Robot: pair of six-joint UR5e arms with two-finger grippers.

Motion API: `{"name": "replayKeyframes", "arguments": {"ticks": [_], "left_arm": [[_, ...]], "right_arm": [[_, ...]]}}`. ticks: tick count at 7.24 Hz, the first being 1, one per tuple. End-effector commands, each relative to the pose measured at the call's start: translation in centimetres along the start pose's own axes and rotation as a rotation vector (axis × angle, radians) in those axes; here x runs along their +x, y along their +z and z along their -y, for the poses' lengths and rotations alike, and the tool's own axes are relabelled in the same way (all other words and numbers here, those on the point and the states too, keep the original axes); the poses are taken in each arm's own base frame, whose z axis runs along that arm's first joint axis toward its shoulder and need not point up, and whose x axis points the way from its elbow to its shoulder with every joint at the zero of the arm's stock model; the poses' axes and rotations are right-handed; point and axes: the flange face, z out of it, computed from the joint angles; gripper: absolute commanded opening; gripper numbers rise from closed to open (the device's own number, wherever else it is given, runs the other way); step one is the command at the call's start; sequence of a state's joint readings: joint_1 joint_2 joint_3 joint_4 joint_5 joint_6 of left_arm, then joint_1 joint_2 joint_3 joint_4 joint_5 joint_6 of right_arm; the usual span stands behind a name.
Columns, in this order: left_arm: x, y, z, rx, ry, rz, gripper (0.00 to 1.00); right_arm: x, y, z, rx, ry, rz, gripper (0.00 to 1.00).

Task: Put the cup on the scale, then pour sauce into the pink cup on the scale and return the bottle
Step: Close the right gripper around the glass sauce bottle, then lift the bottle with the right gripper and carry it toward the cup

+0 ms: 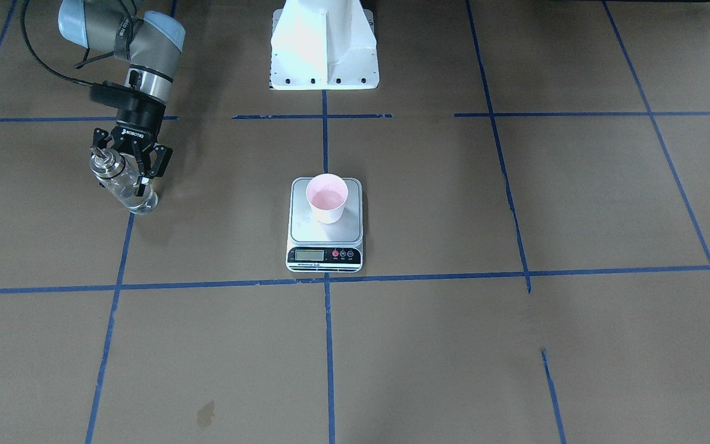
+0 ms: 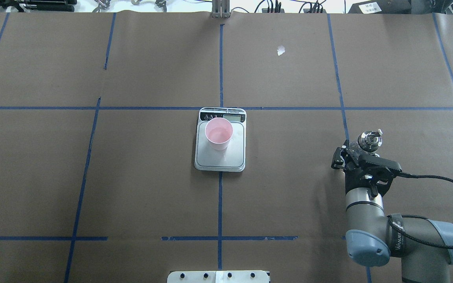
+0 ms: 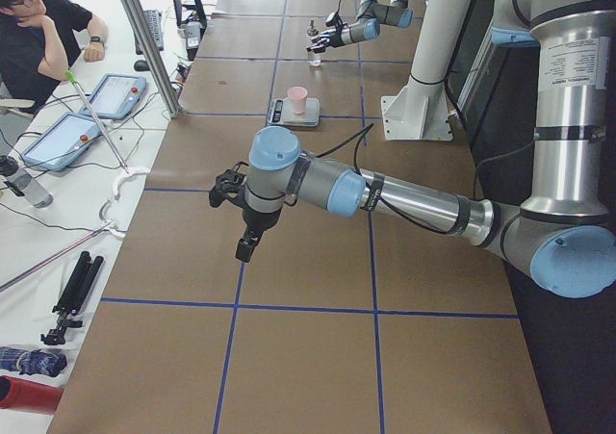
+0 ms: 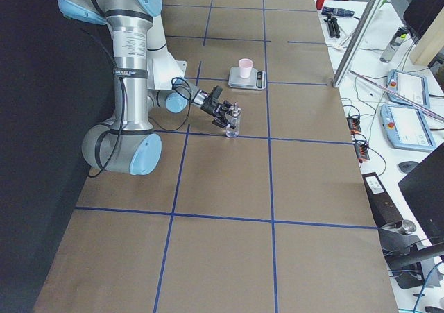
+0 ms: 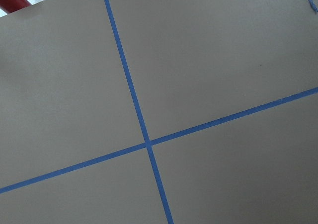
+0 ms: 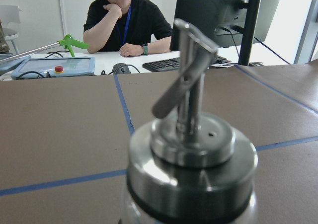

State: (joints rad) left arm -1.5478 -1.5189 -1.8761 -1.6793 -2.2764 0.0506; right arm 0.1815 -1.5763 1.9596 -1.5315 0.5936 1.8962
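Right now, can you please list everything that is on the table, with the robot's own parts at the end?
cup: one, pale pink, upright on the scale's platform.
scale: one, silver with black front strip, table centre.
bottle: one, clear glass with silver cap, upright at the robot's right.
table: one, brown with blue tape grid.
right tool: one, black, around the bottle; grip unclear.
left tool: one, black, over bare table; state unclear.
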Motion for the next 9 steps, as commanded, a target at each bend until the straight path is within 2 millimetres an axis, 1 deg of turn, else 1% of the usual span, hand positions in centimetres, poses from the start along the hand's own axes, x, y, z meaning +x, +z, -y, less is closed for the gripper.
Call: {"name": "replayKeyframes", "arguments": {"ticks": [1, 2, 3, 4, 5, 6, 7, 8, 9], "left_arm": [[0.0, 0.1, -0.1, -0.002, -0.002, 0.000, 1.00], [-0.1, 0.1, -0.3, -0.005, -0.004, 0.000, 1.00], [-0.1, 0.2, -0.3, -0.006, -0.005, 0.000, 1.00], [-0.2, 0.2, -0.3, -0.007, -0.006, 0.000, 1.00], [-0.3, 0.4, -0.3, -0.010, -0.010, -0.001, 1.00], [-0.4, 0.5, -0.2, -0.010, -0.009, -0.001, 1.00], [-0.4, 0.5, -0.3, -0.012, -0.012, -0.008, 1.00], [-0.1, 0.6, -0.4, -0.013, -0.015, -0.037, 1.00], [-0.1, 0.6, -0.4, -0.014, -0.016, -0.044, 1.00]], "right_arm": [[-0.8, -0.7, 2.6, 0.017, -0.024, 0.019, 0.00], [-1.2, -1.3, 3.8, 0.053, -0.075, 0.038, 0.00], [-1.6, -1.7, 4.1, 0.086, -0.216, 0.051, 0.00], [-2.4, -2.4, 4.6, 0.112, -0.271, 0.070, 0.00], [-3.7, -3.8, 4.7, 0.093, -0.279, 0.127, 0.00], [-4.7, -6.1, 4.2, 0.082, -0.371, 0.227, 0.00], [-5.4, -7.8, 4.5, 0.088, -0.421, 0.317, 0.00], [-6.7, -9.6, 4.1, 0.104, -0.500, 0.380, 0.00], [-7.9, -10.1, 3.9, 0.124, -0.619, 0.389, 0.00]]}}
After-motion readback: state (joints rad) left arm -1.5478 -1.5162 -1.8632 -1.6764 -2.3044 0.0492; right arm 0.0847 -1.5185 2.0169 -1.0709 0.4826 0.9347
